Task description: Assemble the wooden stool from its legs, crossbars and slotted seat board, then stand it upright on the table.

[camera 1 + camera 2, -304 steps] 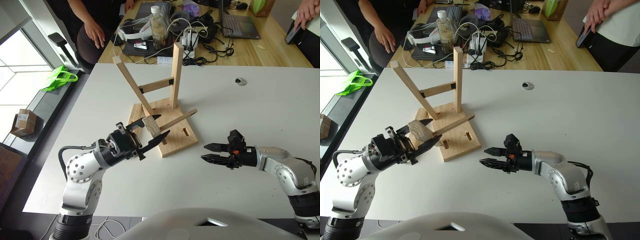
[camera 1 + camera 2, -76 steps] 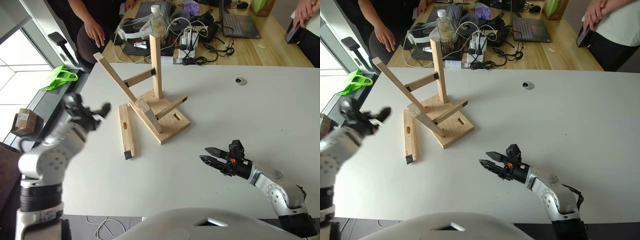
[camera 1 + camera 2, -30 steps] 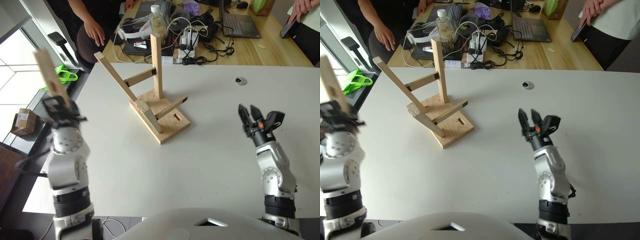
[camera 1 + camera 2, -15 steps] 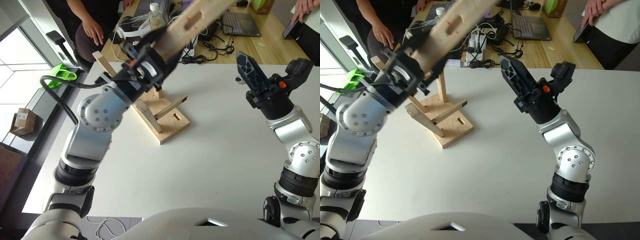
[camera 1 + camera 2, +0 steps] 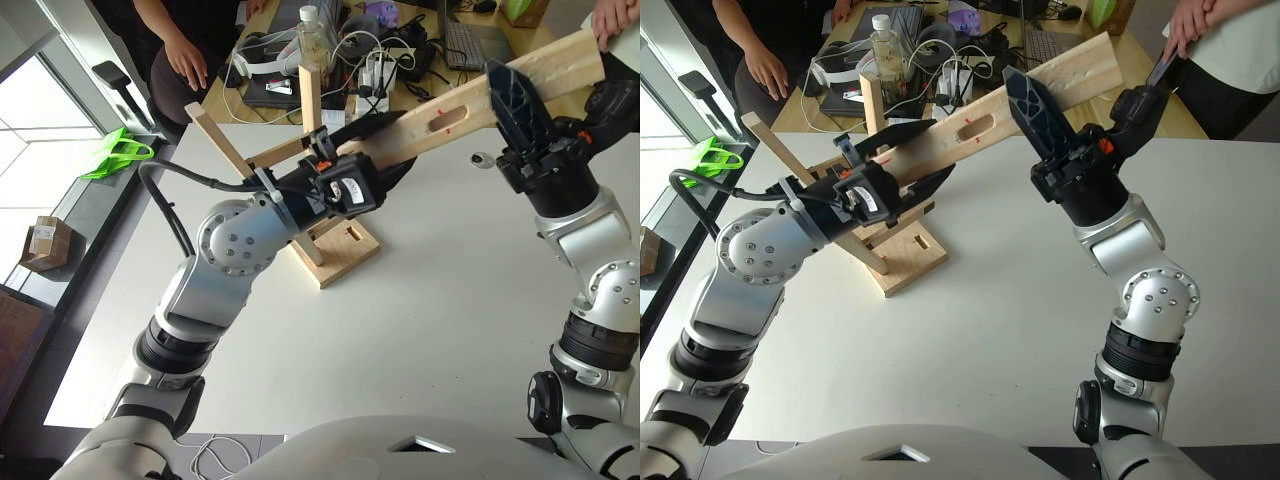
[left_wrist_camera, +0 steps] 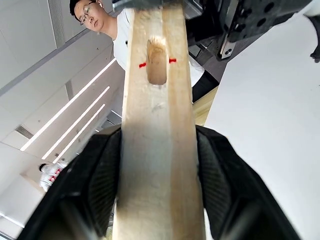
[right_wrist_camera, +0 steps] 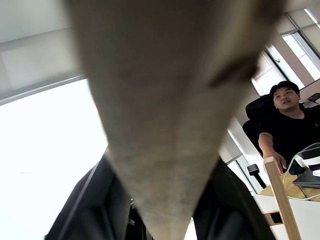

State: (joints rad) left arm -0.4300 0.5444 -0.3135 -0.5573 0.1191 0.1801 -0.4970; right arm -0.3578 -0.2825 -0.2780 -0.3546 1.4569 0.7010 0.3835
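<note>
A: Whereabouts of the loose leg (image 5: 450, 112)?

B: Up in the air over the white desk (image 5: 990, 330), slanting from low on the left to high on the right. Held at the lower end by the left jaws, clamped on the wood from either side. Checked against the left wrist view: dark pads (image 6: 105, 185) flat against both edges.

A: And the right jaws?

B: Raised at the upper stretch of the same leg, beyond the oblong slot (image 6: 156, 61). Clamped or merely alongside, cannot tell.

A: Marks at the slot?

B: Small red ticks on either side of it.

A: Rest of the stool?

B: Down on the white desk, below and behind the left jaws. Seat board (image 5: 918, 268) flat, with small slots cut in its top. Upright from the board, one leg (image 5: 872, 105). Leaning away to the left, a second leg (image 5: 768, 148). Between the two, a crossbar (image 5: 281, 152) with dark ends. Aslant across the board, a further stick (image 5: 306, 243), partly hidden by the arm.

A: Contact between that assembly and the loose leg?

B: Cannot tell. Overlapping in both eye views, nothing firmer than that.

A: Beyond the far edge?

B: A wooden desk (image 5: 228, 108) close against the white one, crowded with a bottle (image 5: 883, 48), a laptop (image 5: 1045, 45) and cables (image 5: 965, 75).
</note>
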